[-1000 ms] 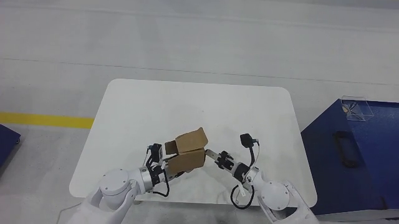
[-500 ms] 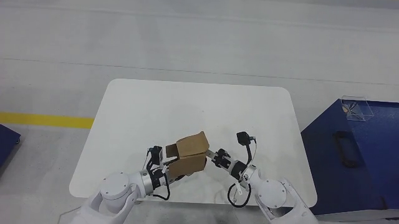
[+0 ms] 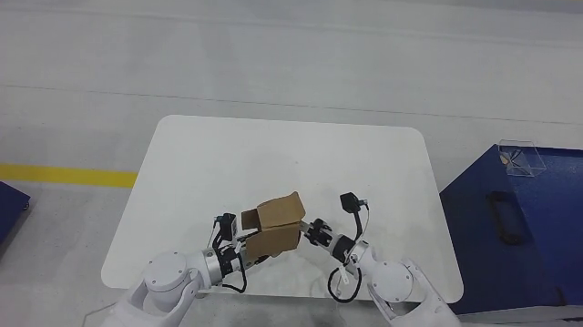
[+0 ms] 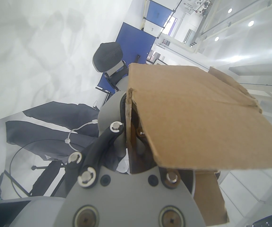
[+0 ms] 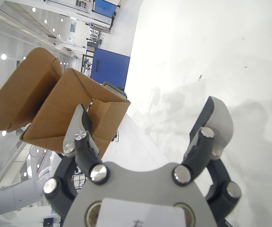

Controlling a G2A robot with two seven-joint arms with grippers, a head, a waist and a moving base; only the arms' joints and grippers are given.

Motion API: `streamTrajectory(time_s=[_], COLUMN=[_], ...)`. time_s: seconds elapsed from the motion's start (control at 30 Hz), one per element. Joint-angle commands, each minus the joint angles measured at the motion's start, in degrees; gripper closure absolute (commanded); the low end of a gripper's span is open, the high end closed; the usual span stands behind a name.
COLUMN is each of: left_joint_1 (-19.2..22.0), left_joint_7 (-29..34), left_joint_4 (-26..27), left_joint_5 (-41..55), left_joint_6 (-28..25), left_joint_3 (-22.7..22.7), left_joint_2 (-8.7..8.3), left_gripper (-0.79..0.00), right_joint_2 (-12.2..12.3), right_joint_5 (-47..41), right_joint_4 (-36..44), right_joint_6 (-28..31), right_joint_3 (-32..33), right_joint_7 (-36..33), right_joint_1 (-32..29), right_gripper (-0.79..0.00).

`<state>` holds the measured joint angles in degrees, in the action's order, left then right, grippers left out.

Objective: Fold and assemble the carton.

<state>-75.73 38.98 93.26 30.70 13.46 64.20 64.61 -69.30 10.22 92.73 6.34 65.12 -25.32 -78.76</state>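
- While the carton [image 3: 273, 225] looks held well above the table [image 3: 273, 145], near the middle of its front edge, it reads as only part-built.
- done, as I judge it: the body is popped out of flat into a box shape, the walls stand, and the flaps on one end are partly turned inward.
- left to do: that end isn't closed flat, a big flap sticks up off the top toward the far edge, and nothing looks tucked or locked. Roughly midway.
- left gripper [image 3: 242, 238]: well above the table near the front edge at the carton's left end, its arm coming in from the front-left corner side. One finger sits outside a carton wall and cardboard hides the other. The carton is up and the other gripper isn't clamping, so I take this one as clamped on that wall.
- right gripper [image 5: 145, 109]: at the carton's right end, pointed at it along the front edge. Its fingers are spread wide and hold nothing.
- one finger [image 5: 75, 121] touches the turned-in end flap; the other is out over bare table, well apart from the carton.
- next, probably: press the end flap home, then fold the top flap.
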Motion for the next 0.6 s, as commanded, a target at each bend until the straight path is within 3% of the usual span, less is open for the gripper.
streamTrajectory(time_s=[0.0, 0.57], left_joint_1=[0.1, 0.9], left_joint_7=[0.1, 1.8], left_joint_4=[0.0, -0.4], left_joint_5=[0.2, 1.9], left_joint_6=[0.1, 0.1], left_joint_3=[0.0, 0.3], left_joint_2=[0.01, 0.13], left_gripper=[0.0, 0.0], right_joint_2=[-0.1, -0.4], right_joint_5=[-0.8, -3.9], right_joint_4=[-0.1, -1.8], right_joint_6=[0.4, 1.1], right_joint_3=[-0.1, 0.0], right_joint_7=[0.5, 0.0], right_joint_1=[0.1, 1.1], right_gripper=[-0.785, -0.785])
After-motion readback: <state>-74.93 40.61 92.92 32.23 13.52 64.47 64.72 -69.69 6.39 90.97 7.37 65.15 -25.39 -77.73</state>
